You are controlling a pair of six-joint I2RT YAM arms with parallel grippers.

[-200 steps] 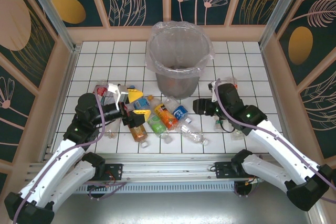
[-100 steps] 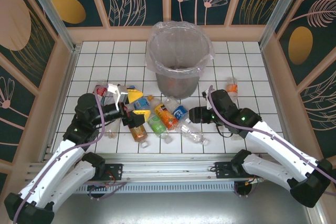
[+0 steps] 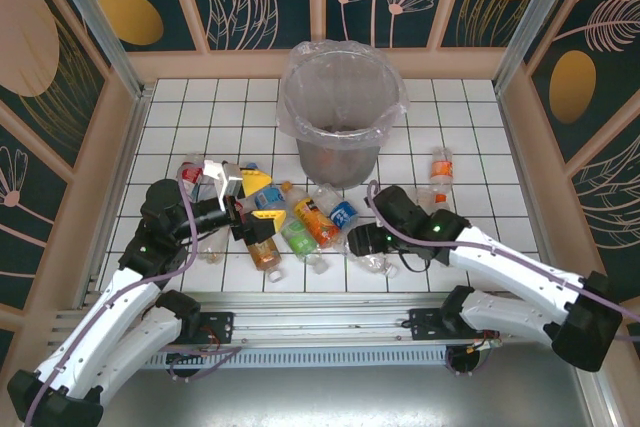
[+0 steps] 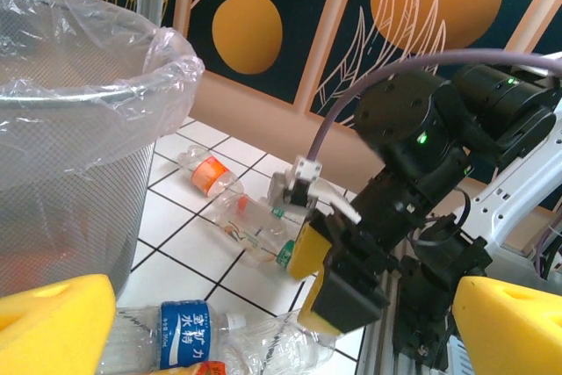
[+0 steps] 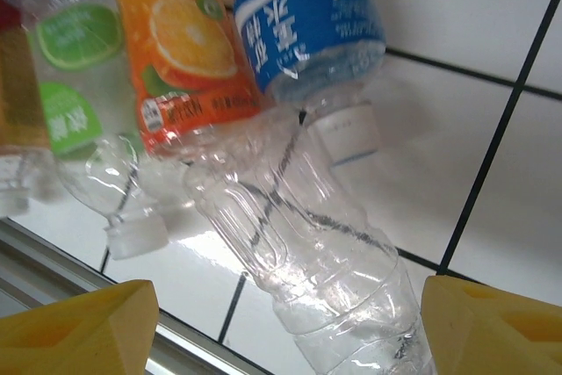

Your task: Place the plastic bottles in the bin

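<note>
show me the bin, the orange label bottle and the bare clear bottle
bin [image 3: 340,162], top external view, front of its grey wall
orange label bottle [image 5: 186,50], right wrist view, middle of the label
bare clear bottle [image 5: 303,243], right wrist view, ribbed body

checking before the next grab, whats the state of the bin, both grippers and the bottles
bin, upright, bag-lined, top open
left gripper, open above the pile
right gripper, open, straddling the clear bottle
clear bottle, lying on the tiles, not gripped
blue-label bottle, lying, capped
orange-label bottle, lying in the pile
lone bottle, lying apart, right of the bin
</note>
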